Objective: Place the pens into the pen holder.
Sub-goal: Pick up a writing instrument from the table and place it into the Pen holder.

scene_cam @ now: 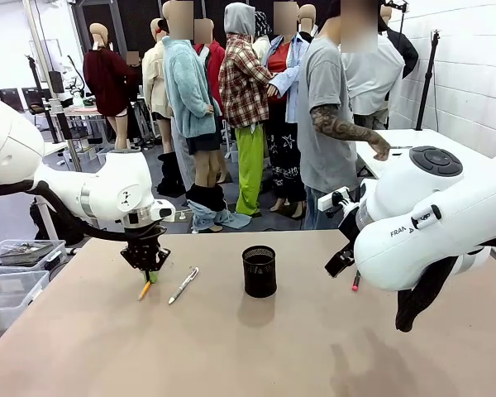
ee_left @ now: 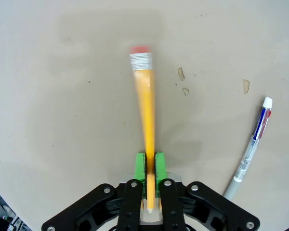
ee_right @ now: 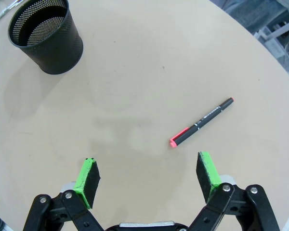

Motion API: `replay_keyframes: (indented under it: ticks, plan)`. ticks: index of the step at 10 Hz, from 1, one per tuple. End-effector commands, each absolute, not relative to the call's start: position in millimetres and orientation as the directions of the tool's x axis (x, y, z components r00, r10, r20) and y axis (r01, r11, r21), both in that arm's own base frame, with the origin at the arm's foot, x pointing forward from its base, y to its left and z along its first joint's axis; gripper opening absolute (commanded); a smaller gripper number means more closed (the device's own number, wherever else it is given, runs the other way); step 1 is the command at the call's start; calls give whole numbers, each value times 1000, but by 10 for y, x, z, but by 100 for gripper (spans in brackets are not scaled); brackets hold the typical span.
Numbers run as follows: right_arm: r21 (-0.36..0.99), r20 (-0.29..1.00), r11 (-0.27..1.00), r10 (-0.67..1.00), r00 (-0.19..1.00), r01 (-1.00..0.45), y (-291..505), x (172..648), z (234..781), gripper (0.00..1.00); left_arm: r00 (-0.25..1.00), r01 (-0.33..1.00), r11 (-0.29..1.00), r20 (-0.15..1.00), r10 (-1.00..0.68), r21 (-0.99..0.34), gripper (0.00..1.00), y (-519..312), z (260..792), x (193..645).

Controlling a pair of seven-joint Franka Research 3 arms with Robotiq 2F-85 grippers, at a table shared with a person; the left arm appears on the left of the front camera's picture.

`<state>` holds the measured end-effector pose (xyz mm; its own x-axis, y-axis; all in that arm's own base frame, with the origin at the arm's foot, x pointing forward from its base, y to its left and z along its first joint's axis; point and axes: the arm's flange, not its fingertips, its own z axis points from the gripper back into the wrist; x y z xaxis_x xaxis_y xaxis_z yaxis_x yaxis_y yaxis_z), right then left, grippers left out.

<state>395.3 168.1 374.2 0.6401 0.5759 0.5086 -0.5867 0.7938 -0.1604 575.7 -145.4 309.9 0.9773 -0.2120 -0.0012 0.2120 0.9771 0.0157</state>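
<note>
The pens are all outside the pen holder (scene_cam: 259, 271): the yellow-orange pencil (ee_left: 145, 110) is in the left claw (ee_left: 147, 163), whose green pads (ee_left: 140, 166) are pressed together on the shaft near its pointed end, with the pink eraser end sticking out beyond the fingers. From the front, this claw (scene_cam: 146, 269) points straight down over the left part of the tabletop (scene_cam: 231, 356), towards the far edge. The pencil (scene_cam: 145, 289) slants out below it, and I cannot tell whether its lower end rests on the surface. The white pen (scene_cam: 183, 285) lies flat just beside it, on the side nearer the holder, apart from the claw. The right claw (ee_right: 147, 166) hangs with its pads spread wide and nothing between them, above bare tabletop. The dark pen (ee_right: 201, 122) with the red-pink tip lies just beyond it, touching neither pad. In the front view, the right arm covers most of that pen (scene_cam: 355, 282), so only a short piece shows near the right side. The eraser end is blurred in the left wrist view. The black mesh holder (ee_right: 45, 36) stands upright about midway between the left and right edges, and what shows of its inside is bare mesh. Clear bins (scene_cam: 16, 265) sit off the left edge, and their contents are hard to make out.
</note>
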Motion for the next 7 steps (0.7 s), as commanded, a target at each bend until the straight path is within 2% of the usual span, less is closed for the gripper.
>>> replay_keyframes:
  ticks: [1, 2, 3, 5, 7]
  plan:
    - [-160, 508, 794, 576, 641, -587, 1681, 3950, 3737, 100, 973, 230, 973, -32, -229, 10, 0, -1419, 3085, 5785]
    - [-160, 508, 794, 576, 641, -587, 1681, 3950, 3737, 100, 965, 262, 965, -27, -262, -7, 0, -1425, 3114, 5757]
    - [-160, 508, 794, 576, 641, -587, 1681, 3950, 3737, 100, 946, 323, 945, 25, -323, -42, 0, -1448, 3187, 5697]
    - [-160, 508, 794, 576, 641, -587, 1681, 3950, 3737, 100, 863, 473, 877, 246, -442, -83, 0, -1526, 3532, 5462]
    - [-160, 508, 794, 576, 641, -587, 1681, 3950, 3737, 100, 685, 646, 755, 524, -507, -114, 0, -1543, 3901, 5243]
